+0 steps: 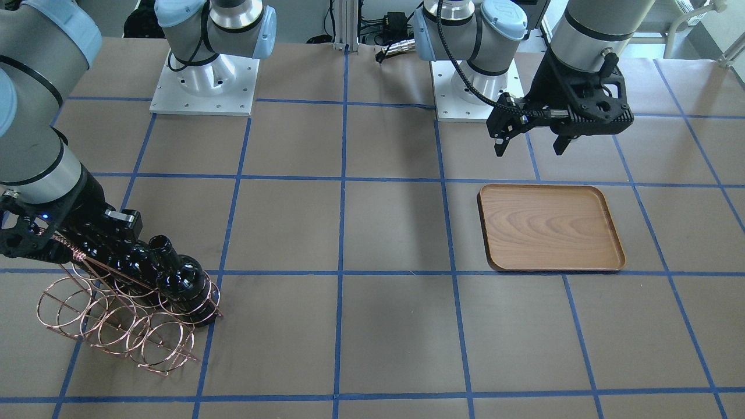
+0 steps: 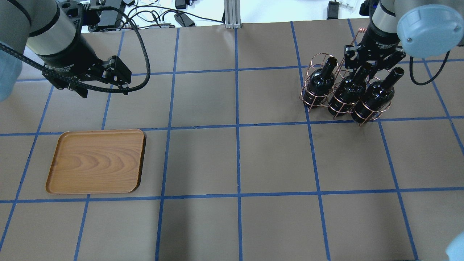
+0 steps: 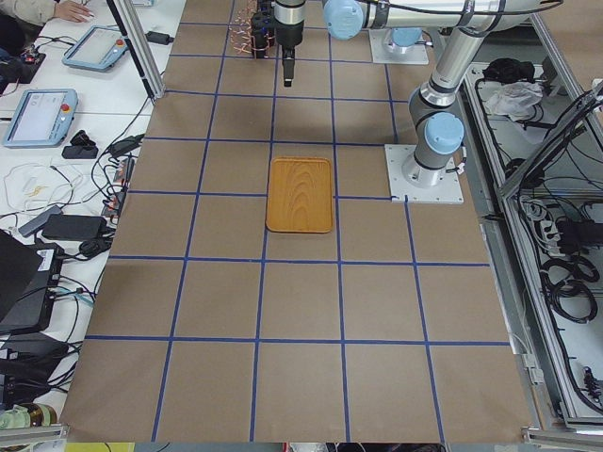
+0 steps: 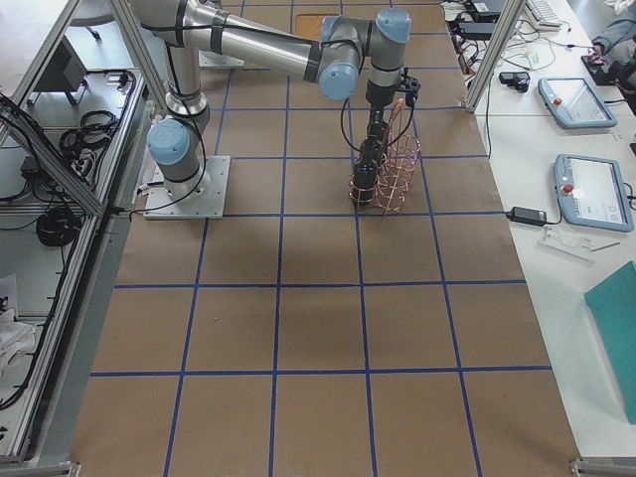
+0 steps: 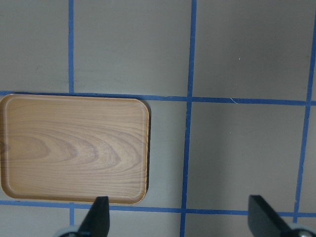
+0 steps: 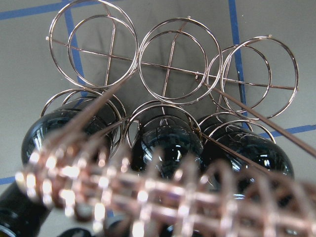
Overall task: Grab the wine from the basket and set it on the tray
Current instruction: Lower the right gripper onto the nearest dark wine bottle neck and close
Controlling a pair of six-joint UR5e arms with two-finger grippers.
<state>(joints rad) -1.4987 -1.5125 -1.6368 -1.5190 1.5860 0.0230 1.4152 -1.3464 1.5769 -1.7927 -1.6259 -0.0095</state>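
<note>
Three black wine bottles stand in one row of the copper wire basket [image 2: 320, 58] at the far right: the left bottle [image 2: 320, 85], the middle bottle [image 2: 348, 93] and the right bottle [image 2: 375, 96]. The basket's other row is empty. My right gripper [image 2: 366, 67] is at the middle bottle's neck, beside the coiled handle [image 6: 148, 197], and looks open with a jaw on each side. The brown wooden tray [image 2: 96, 161] lies empty at the near left. My left gripper [image 2: 104, 92] hangs open and empty above the table just beyond the tray [image 5: 74, 148].
Blue tape lines grid the brown table. The arm bases [image 1: 204, 81] stand on white plates at the robot's side. Cables and a metal post [image 2: 232, 14] lie past the far edge. The basket [image 1: 125, 329] stands well in from the table's end on my right.
</note>
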